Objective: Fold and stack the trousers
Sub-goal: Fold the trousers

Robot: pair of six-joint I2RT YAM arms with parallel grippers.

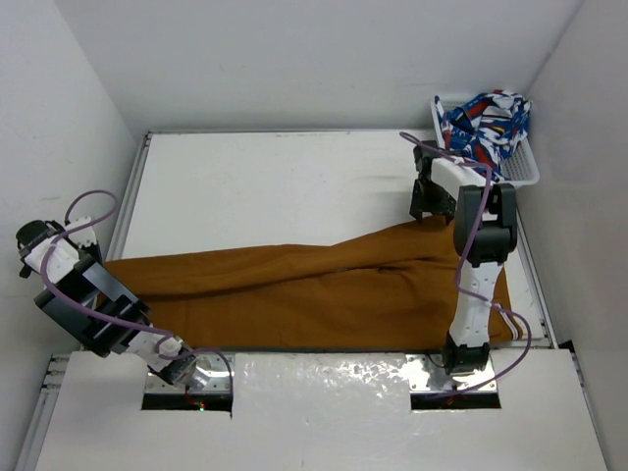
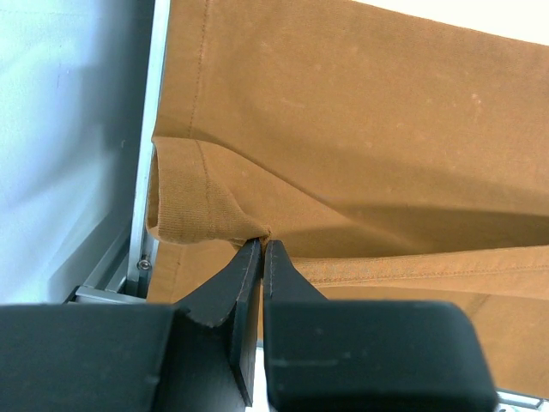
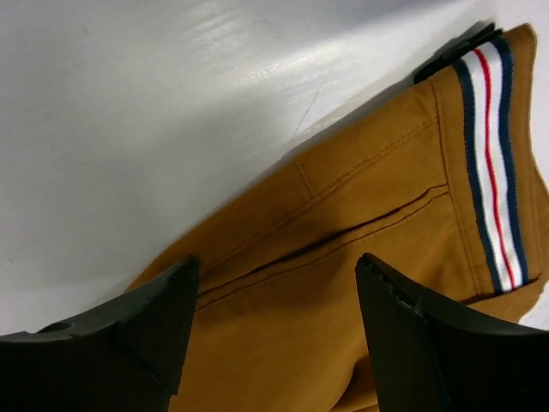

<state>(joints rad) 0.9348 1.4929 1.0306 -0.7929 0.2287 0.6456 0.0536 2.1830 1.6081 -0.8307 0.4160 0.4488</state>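
Item: one pair of long mustard-brown cloth trousers (image 1: 324, 289), lying flat across the white desk (image 1: 275, 186), leg hems at its left edge, waistband with navy-white-red striped lining (image 3: 489, 154) at the right. Left jaws: together, clamped at their very tips on a small pinch of one hem. Right jaws: apart, holding nothing, poised over the waist end. Hazards: so thin a bite may slip free under pull, or carry one leg only; the right jaws, closing here, may take just the top layer and skew the fold. Nearby: white slatted basket (image 1: 525, 175) of blue-red-white patterned cloth (image 1: 486, 123), far right corner.
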